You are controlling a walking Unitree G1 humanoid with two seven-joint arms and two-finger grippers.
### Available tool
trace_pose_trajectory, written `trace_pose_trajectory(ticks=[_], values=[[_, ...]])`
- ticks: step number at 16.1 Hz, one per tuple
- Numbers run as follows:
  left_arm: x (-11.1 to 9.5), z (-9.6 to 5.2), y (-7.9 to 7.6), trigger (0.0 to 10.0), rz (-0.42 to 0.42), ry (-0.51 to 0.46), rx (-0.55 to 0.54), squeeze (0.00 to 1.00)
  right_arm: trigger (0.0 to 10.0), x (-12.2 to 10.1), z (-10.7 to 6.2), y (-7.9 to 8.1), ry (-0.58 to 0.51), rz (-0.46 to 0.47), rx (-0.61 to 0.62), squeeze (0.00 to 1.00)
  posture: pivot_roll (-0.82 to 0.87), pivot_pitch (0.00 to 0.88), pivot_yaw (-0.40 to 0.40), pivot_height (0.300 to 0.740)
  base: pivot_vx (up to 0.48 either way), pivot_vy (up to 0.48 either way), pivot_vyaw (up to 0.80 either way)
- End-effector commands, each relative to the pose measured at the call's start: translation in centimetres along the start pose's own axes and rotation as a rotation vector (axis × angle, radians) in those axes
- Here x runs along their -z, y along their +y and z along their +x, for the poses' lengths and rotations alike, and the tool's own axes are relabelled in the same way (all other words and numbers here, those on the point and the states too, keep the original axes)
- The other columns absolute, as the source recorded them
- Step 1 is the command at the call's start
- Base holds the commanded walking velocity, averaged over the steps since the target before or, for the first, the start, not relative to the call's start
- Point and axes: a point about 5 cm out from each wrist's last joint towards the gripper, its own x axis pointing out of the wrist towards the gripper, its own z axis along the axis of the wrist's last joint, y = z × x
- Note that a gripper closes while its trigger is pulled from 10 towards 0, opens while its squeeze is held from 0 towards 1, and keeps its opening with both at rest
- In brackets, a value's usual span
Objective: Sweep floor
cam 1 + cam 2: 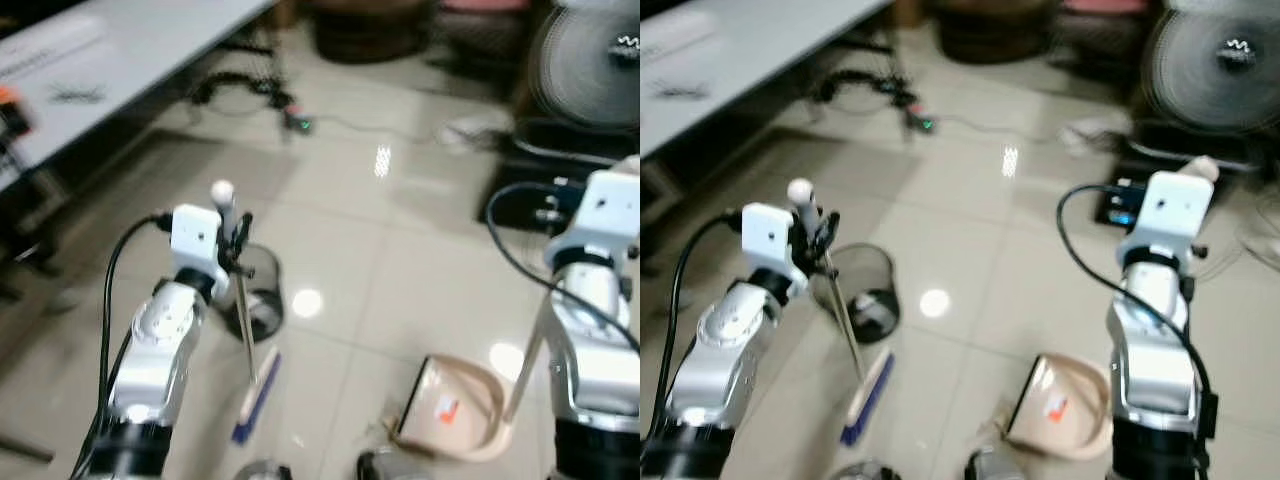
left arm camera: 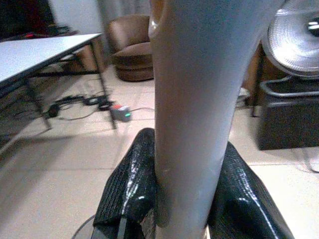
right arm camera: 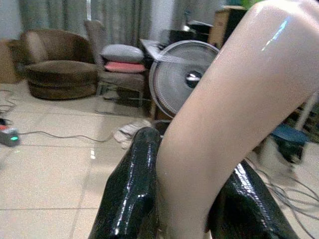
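My left gripper (image 1: 236,240) is shut on the thin metal handle of a broom (image 1: 243,310), just below its white knob. The broom's blue and cream brush head (image 1: 256,398) rests on the tiled floor in front of me. In the left wrist view the pale handle (image 2: 192,99) stands clamped between the black fingers (image 2: 129,194). My right gripper (image 3: 189,199) is shut on the beige handle of a dustpan (image 1: 522,375). The beige dustpan (image 1: 455,405) sits on the floor to the right, with an orange and white sticker on it.
A black mesh waste bin (image 1: 262,295) stands right behind the broom. A grey table (image 1: 110,60) runs along the left. A power strip and cables (image 1: 285,110) lie on the floor ahead. A standing fan (image 1: 590,60) and a black box (image 1: 530,200) are at the right.
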Motion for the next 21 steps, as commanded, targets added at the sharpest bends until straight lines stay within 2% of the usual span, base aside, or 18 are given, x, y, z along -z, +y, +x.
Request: trace_pose_trajectory(ticks=[1,4,10,12,14,17,21], values=[[-0.6,0.3,0.4,10.0,0.015,-0.028,-0.002,0.00,10.0,-0.7,-0.3,0.1,-0.031,0.006,0.007,0.00,-0.10,0.089,0.079,0.740,0.000,0.000,-0.80],[-0.7,0.7,0.1,10.0,0.045,-0.049,-0.018,0.00,10.0,-0.5,-0.4,0.6,-0.025,0.008,-0.019,0.00,-0.09,0.090,0.080,0.740,0.000,-0.096,-0.80],[-0.8,1.2,0.0,10.0,0.043,-0.061,-0.036,0.00,10.0,-0.3,-0.4,0.8,-0.016,0.022,-0.021,0.00,-0.10,0.092,0.080,0.740,0.000,-0.451,-0.78],[-0.9,1.3,0.0,10.0,0.047,-0.067,-0.041,0.00,10.0,-0.1,-0.5,1.1,-0.008,0.020,-0.039,0.00,-0.10,0.093,0.080,0.740,0.000,-0.480,-0.25],[-0.6,1.6,0.2,10.0,0.039,-0.031,-0.048,0.00,10.0,0.2,-0.7,1.5,0.008,0.015,-0.056,0.00,-0.09,0.094,0.082,0.740,0.000,0.000,0.00],[-0.9,1.8,0.4,10.0,0.050,-0.049,-0.053,0.00,10.0,0.2,-0.8,2.0,0.009,0.031,-0.080,0.00,-0.09,0.095,0.087,0.740,0.000,0.445,0.00],[-1.4,1.9,0.5,10.0,0.045,-0.083,-0.097,0.00,10.0,-0.2,-0.8,2.3,-0.036,0.026,-0.106,0.00,-0.10,0.098,0.091,0.740,0.000,0.000,0.00]])
